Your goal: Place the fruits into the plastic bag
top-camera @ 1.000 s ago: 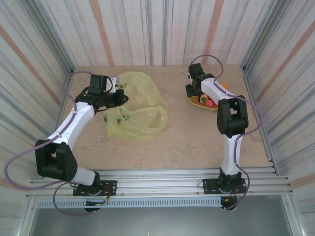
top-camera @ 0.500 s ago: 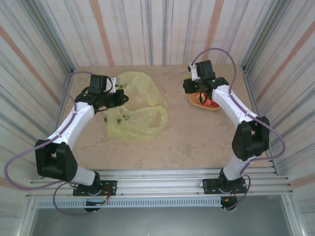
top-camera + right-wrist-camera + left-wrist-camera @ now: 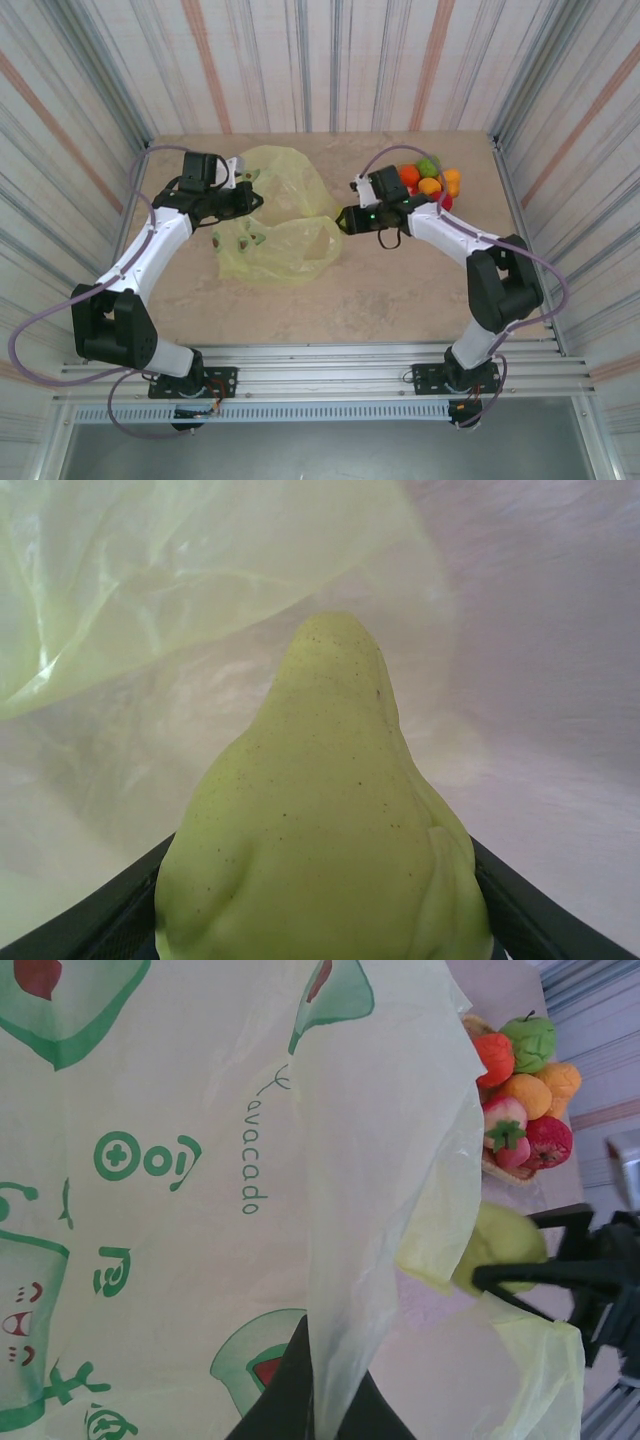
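Left claw: My left gripper is clamped on a fold of the large, thin, crinkly yellow-green plastic bag at its far-left rim. I judge this props the mouth open towards the right.
Right claw: My right gripper is closed round a pale green pear-shaped toy fruit, held at the bag's right edge, ready for the drop.
The pear: It hangs just beside the opening and, as far as I can tell, is not yet inside. It has finely speckled skin, a narrow neck leading and a broad base between the fingers.
Waiting: Green, orange and red toy fruits, and a strawberry, are heaped on a round woven tray at far right.
The bag: It is translucent and avocado-printed, and lies crumpled on the beige table.
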You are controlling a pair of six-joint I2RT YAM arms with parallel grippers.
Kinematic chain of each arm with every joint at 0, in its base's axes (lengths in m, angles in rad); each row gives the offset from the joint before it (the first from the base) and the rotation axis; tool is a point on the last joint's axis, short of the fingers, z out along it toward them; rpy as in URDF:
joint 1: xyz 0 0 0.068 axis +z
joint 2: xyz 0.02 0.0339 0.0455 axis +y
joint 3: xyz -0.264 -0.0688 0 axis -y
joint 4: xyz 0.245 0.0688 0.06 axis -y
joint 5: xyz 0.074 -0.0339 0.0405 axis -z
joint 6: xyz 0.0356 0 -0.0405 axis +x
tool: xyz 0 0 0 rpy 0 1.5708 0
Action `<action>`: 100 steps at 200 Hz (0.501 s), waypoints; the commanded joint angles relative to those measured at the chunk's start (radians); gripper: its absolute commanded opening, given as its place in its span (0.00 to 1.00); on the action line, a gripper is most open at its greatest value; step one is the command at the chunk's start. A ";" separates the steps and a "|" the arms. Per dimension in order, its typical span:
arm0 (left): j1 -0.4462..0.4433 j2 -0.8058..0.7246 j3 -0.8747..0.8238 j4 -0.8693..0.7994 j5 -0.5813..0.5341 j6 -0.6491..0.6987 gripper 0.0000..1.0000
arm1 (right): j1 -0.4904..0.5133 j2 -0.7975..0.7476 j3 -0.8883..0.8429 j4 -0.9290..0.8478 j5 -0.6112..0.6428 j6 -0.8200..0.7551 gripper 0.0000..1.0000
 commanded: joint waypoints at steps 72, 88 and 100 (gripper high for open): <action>-0.046 -0.012 -0.009 0.006 0.012 0.000 0.00 | 0.146 -0.083 -0.146 0.158 -0.102 0.154 0.46; -0.052 -0.008 -0.009 0.007 0.022 -0.003 0.00 | 0.170 -0.082 -0.163 0.204 -0.110 0.172 0.46; -0.059 -0.009 -0.007 0.006 0.027 -0.003 0.00 | 0.188 -0.081 -0.179 0.245 -0.108 0.175 0.45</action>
